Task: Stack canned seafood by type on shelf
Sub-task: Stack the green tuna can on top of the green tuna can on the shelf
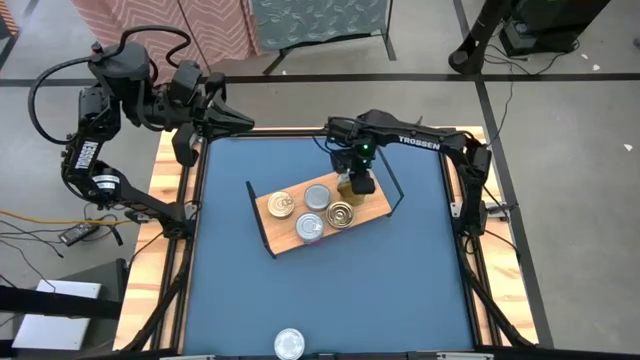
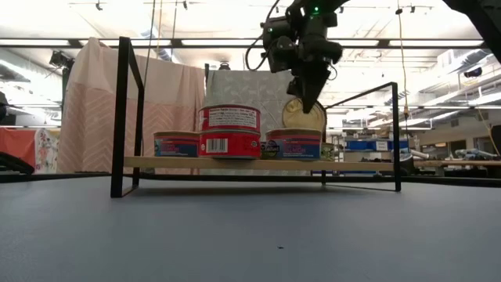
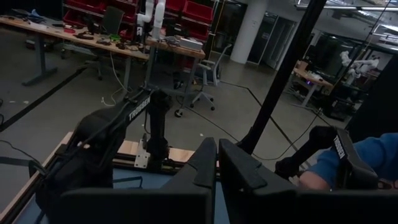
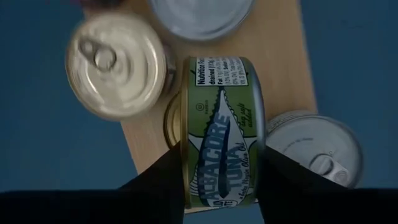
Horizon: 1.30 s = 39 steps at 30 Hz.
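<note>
Blue table surface (image 1: 320,300) lying inside a light wooden rim (image 1: 168,180), pink patterned cloth (image 2: 94,102) hanging behind it, office chair (image 3: 208,78) standing by a cluttered workbench (image 3: 74,40), black cables (image 1: 30,225) trailing across the grey floor (image 1: 580,150)

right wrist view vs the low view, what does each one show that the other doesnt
Only the right wrist view: the green albacore tuna can's label and the pull-tab lids of its neighbours. Only the low view: a red-labelled can stacked above the row, and the shelf's black wire end frames. Both: the right tool holding that can on edge over the shelf.
</note>
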Each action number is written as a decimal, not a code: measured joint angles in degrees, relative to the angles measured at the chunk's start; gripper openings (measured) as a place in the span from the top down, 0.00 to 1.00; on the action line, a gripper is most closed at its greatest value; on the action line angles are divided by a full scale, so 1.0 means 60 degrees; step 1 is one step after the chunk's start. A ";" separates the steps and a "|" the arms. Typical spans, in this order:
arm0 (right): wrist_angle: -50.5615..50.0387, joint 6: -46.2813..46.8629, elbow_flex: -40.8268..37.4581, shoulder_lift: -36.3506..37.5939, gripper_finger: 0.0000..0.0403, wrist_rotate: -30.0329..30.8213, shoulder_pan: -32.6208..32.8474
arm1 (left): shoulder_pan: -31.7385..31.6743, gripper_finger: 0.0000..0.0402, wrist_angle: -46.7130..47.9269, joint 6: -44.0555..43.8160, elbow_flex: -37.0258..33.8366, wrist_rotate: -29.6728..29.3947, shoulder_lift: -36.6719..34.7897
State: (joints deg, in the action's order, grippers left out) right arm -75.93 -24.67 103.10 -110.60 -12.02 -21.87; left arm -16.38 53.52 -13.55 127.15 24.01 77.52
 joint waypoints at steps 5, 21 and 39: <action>-0.0277 0.1325 0.0621 0.0029 0.62 -0.1030 -0.0254 | 0.0000 0.94 0.0000 0.0200 0.0000 -0.0004 0.0003; -0.1369 0.4626 0.0639 0.0021 0.62 -0.3828 -0.1609 | 0.0000 0.94 0.0016 0.0212 0.0000 0.0277 -0.0027; -0.0494 0.5606 -0.0763 0.0075 0.62 -0.4533 -0.1472 | 0.0004 0.94 0.0007 0.0212 0.0000 0.0295 -0.0252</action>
State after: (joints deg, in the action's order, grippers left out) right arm -78.89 8.97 98.52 -110.15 -39.22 -30.70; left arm -16.36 53.56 -12.27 127.15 25.78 76.01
